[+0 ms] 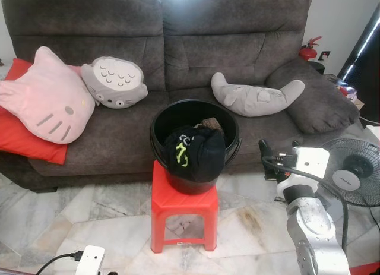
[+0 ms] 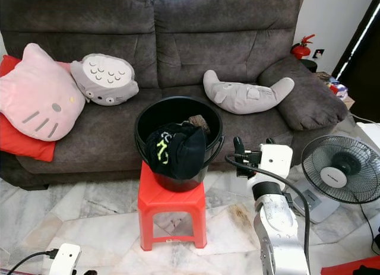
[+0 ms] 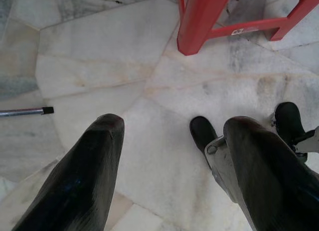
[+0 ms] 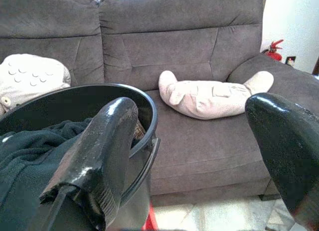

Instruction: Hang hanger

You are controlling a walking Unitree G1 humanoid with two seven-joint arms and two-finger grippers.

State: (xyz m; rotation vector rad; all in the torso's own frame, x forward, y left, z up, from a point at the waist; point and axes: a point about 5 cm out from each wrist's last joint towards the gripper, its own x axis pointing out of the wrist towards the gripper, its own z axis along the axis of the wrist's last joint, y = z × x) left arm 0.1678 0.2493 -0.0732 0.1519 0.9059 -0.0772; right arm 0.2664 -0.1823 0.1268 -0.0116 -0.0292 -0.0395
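On red stool (image 1: 183,205) before grey sofa (image 1: 237,43): black bucket (image 1: 178,117) sitting, dark garment (image 1: 196,151) draping over its rim. Right gripper (image 4: 199,156) hovering just beside bucket, fingers spread, grasping nothing. Left gripper (image 3: 172,166) hanging low over marble floor (image 3: 99,56), fingers released. Hanger: cannot tell where.

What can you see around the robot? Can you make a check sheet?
Surface: red stool on the marble floor.
Job's things: black bucket on the stool, dark clothes draped over its rim; no hanger seen.
Clutter: three cushions, pink, grey and long grey, on the sofa.
Claws: right claw open, beside the bucket; left claw open, low over the floor.
Cables: black cable along the right arm.
Surroundings: fan, fire extinguisher.
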